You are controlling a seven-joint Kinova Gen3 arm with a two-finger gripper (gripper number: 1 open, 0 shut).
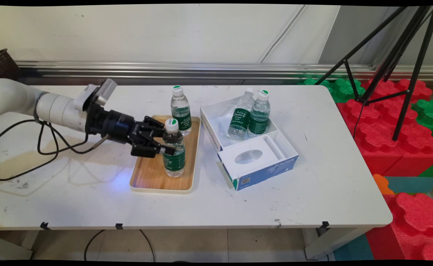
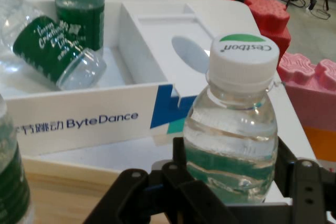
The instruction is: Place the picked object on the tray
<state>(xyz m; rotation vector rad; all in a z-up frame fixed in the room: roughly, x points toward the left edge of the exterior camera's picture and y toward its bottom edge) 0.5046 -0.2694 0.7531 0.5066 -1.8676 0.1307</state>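
Note:
My gripper [image 1: 167,143] reaches in from the left over the wooden tray [image 1: 148,177], its fingers pressed on both sides of a clear water bottle [image 1: 173,151] with a green label and white cap. That bottle [image 2: 233,140] stands upright on the tray and fills the hand view between the fingers [image 2: 179,153]. A second such bottle [image 1: 181,111] stands at the tray's far end. To the right lies an open white and blue box [image 1: 275,168]; in its far compartment one bottle [image 1: 240,118] leans against an upright one [image 1: 259,114].
Black cables [image 1: 46,147] hang from the arm over the table's left part. A black tripod [image 1: 390,59] stands on red and green foam blocks [image 1: 386,125] past the table's right edge. A dark basket [image 1: 2,66] sits at the far left.

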